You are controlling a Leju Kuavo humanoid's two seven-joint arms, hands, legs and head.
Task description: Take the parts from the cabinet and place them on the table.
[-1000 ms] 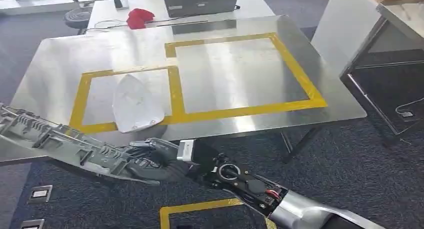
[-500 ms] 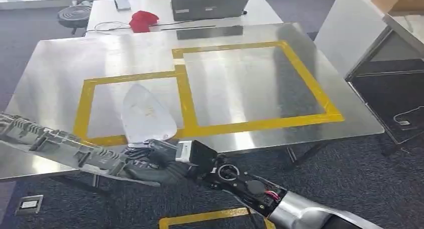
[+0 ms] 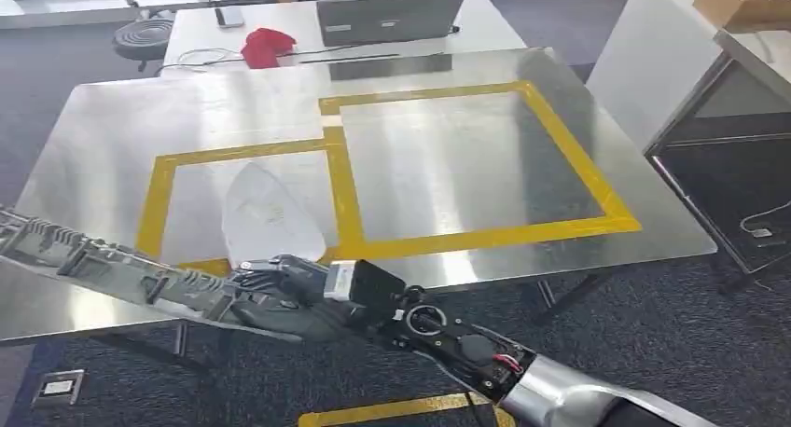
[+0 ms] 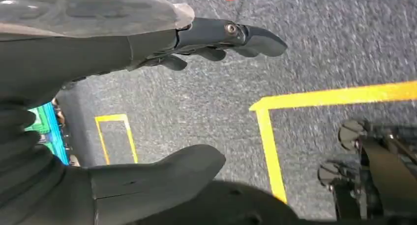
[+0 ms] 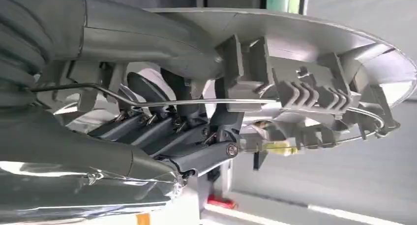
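Your right hand (image 3: 280, 292) grips a long grey plastic part (image 3: 121, 273) by its near end, dark fingers (image 5: 162, 131) curled around the moulded ribs. The part is a narrow, slightly curved trim piece: one side is a smooth shell, the other is busy with clips, tabs and comb-like ribs, and a thin metal wire (image 5: 196, 102) runs along it. From the head view it reaches out leftward from the hand, hanging over the near left edge of the table (image 3: 448, 147), not resting on it as far as you can see.

The table is brushed steel, shiny and streaked with reflections, with two rectangles marked in yellow tape (image 3: 340, 189). In the left rectangle lies a white part (image 3: 266, 217), flat, smooth and shaped like a pointed teardrop, its wide end close to your right hand.

Your left hand (image 4: 147, 112) hangs above grey, grainy carpet (image 4: 314, 48) crossed by yellow floor lines; its thumb and fingers stand apart with nothing between them.

Behind the table you see a white desk (image 3: 485, 17) with a grey laptop (image 3: 387, 17) and a crumpled red cloth (image 3: 266, 47).
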